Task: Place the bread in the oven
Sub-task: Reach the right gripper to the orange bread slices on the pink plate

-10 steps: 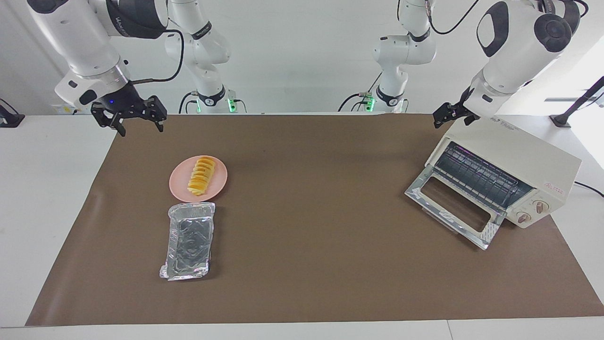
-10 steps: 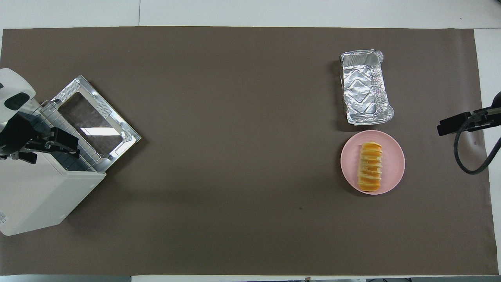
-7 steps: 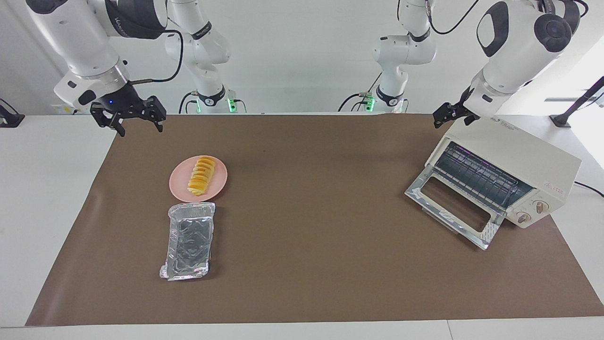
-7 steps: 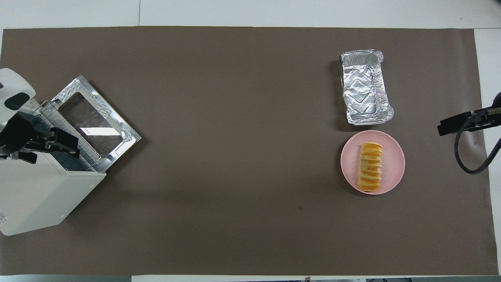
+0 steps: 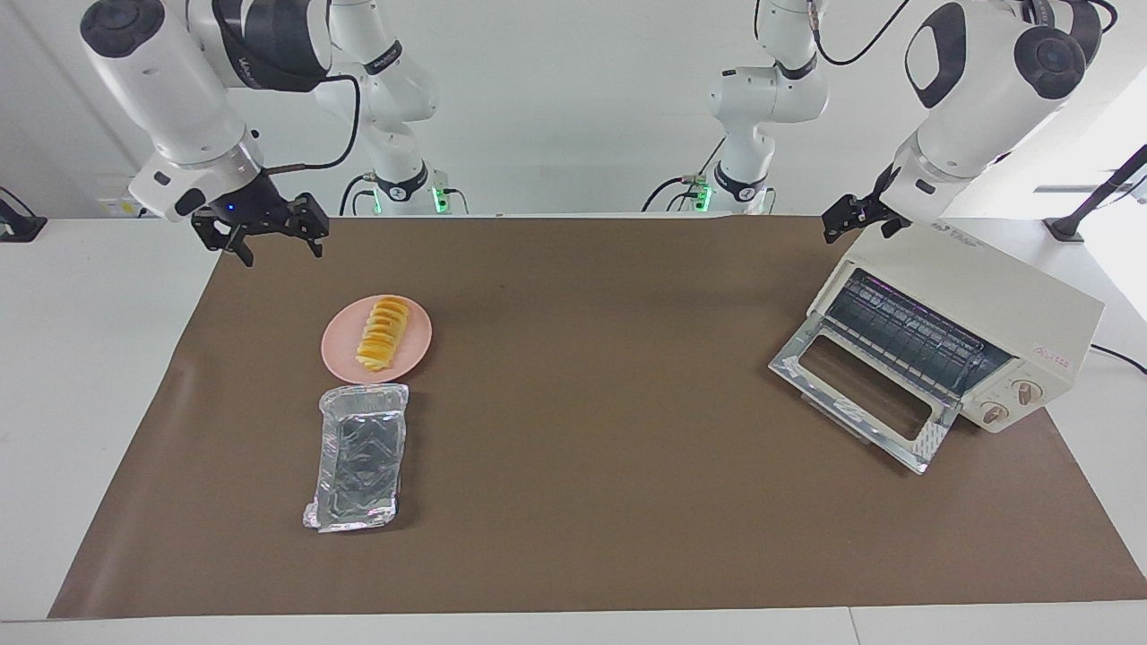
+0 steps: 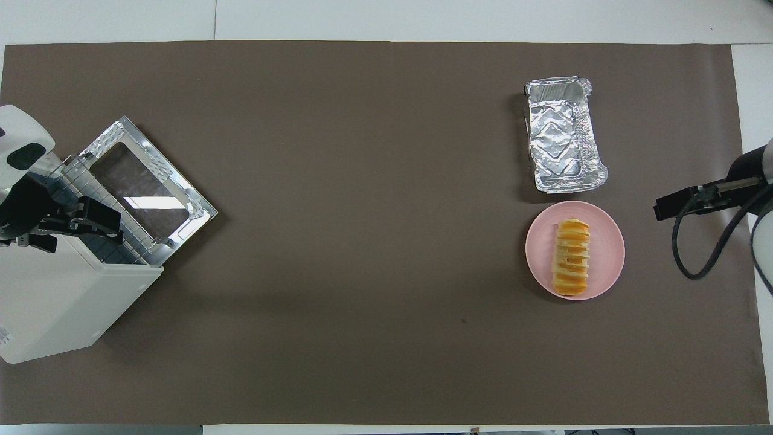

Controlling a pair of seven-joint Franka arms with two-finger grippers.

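Now the right tool [image 5: 276, 240] hangs open and empty over the surface [image 5: 582, 502] near the pink plate [image 5: 340, 363], so the reach for the bread [image 5: 383, 333] (lying on that plate) is only beginning. Next it must drop onto the loaf. Left tool [image 5: 858, 218] waits open over the oven [image 5: 1004, 296], door down.

Robot lab, Franka arms [image 5: 179, 81], white walls
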